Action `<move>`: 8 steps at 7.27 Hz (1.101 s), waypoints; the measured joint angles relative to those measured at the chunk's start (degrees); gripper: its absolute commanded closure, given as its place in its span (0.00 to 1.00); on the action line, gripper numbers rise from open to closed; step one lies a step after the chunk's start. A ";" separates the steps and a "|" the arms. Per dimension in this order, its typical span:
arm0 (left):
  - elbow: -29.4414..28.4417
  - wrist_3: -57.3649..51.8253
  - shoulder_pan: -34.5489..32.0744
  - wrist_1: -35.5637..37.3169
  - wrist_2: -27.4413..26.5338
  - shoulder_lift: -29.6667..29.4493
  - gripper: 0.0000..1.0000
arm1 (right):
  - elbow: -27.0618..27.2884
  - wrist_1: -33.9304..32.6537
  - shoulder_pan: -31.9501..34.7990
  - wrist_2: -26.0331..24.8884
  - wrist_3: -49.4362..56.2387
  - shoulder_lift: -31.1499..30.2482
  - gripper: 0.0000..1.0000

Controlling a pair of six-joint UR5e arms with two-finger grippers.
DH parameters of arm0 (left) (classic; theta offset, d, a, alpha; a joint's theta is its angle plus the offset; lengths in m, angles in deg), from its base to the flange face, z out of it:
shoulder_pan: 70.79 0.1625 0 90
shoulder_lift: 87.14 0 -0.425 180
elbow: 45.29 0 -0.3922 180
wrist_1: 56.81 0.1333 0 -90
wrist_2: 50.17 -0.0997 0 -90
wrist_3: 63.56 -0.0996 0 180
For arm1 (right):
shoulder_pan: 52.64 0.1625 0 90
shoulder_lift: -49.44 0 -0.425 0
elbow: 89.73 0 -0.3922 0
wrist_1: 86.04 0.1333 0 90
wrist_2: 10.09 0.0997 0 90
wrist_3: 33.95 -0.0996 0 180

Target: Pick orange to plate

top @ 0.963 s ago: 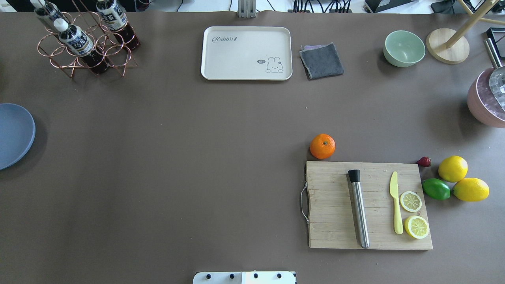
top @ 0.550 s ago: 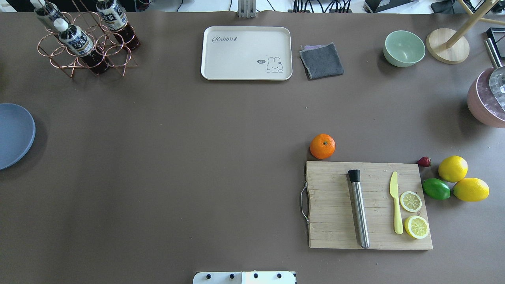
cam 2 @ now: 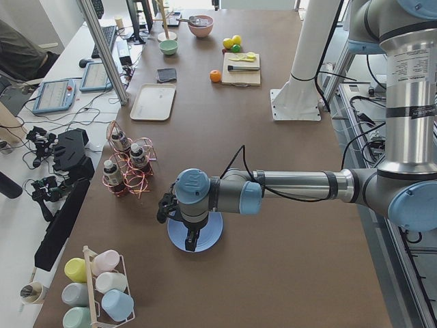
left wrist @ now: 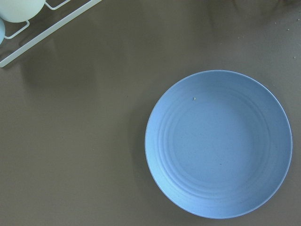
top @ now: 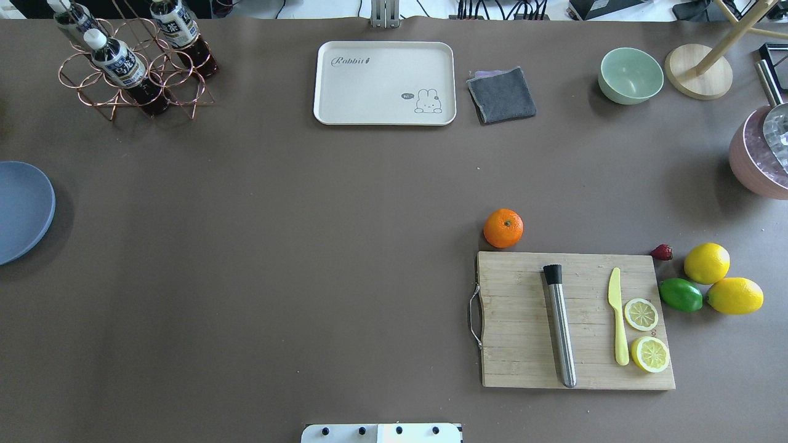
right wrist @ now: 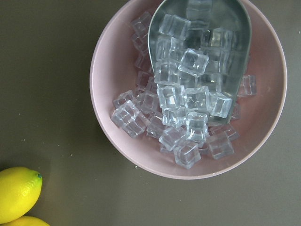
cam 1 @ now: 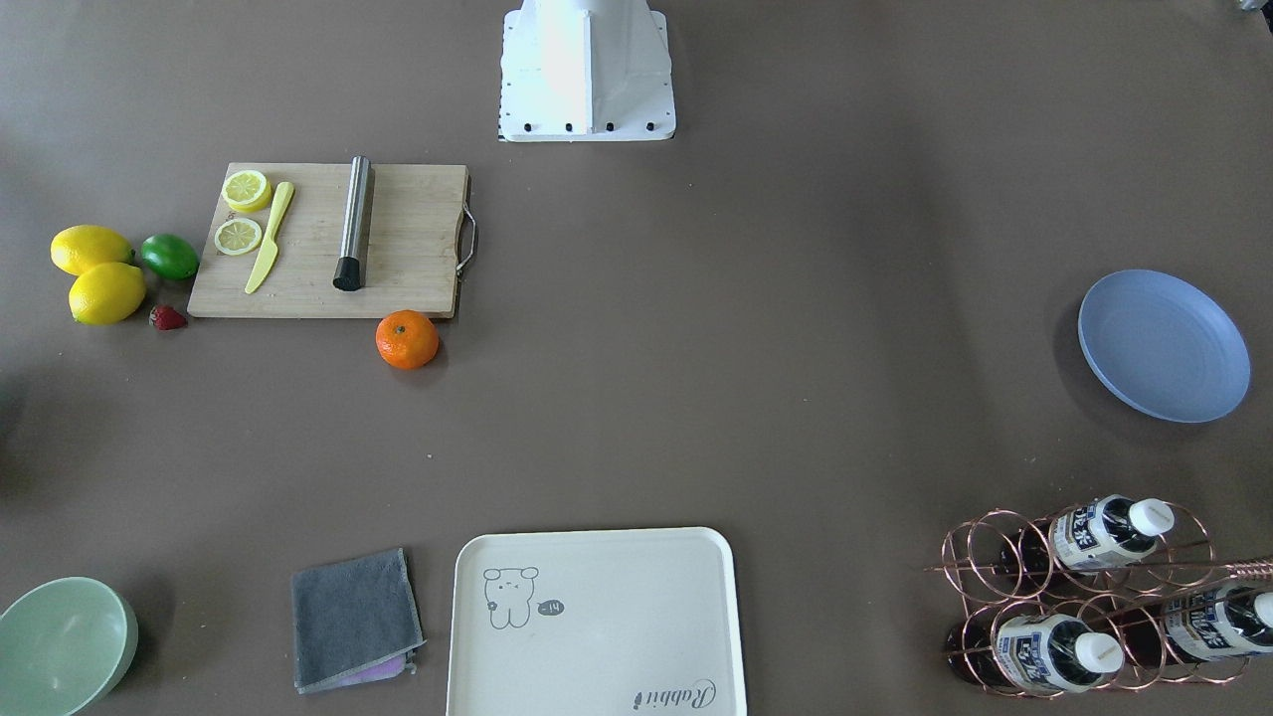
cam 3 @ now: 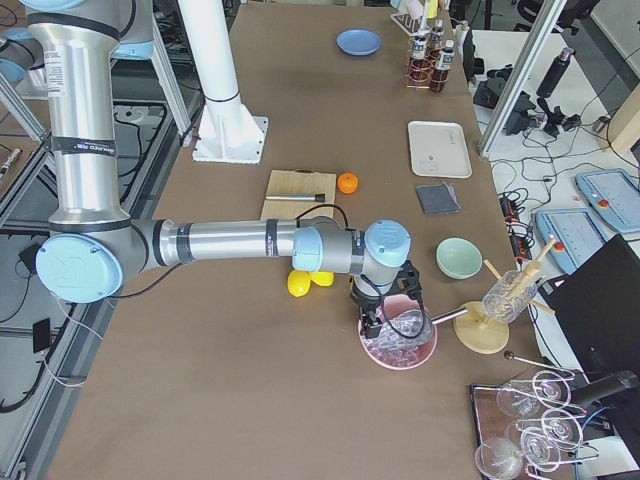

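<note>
- Orange (top: 503, 228) sits on counter (top: 308, 246), right of centre in overhead view, just beside upper edge of board (top: 517, 344); whether they touch, cannot tell.
- Plate (top: 21, 209) at left edge, mid-height, well apart from orange.
- Left tool (cam 2: 192, 243) hangs over plate, lower centre of left side view; jaw width: cannot tell.
- Right tool (cam 3: 374, 322) over pink ice bowl (right wrist: 106, 80), centre of right side view; jaw width: cannot tell.
</note>
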State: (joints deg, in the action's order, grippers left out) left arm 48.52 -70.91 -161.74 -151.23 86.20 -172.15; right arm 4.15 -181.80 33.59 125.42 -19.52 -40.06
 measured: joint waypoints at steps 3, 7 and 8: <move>-5.99 0.73 1.15 -5.96 -0.05 -0.69 0.02 | 0.12 0.34 -0.01 1.00 0.14 -1.07 0.00; -19.23 8.51 4.70 -20.39 -0.27 -4.48 0.03 | 0.32 0.47 -0.01 1.41 0.44 -1.22 0.00; -22.40 10.60 6.28 -23.85 -0.30 -5.79 0.03 | 0.34 0.48 -0.01 1.42 0.56 -1.21 0.00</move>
State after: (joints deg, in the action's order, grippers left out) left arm 26.13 -60.31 -155.46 -175.08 85.90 -177.94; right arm 4.49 -181.32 33.58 126.84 -18.96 -41.27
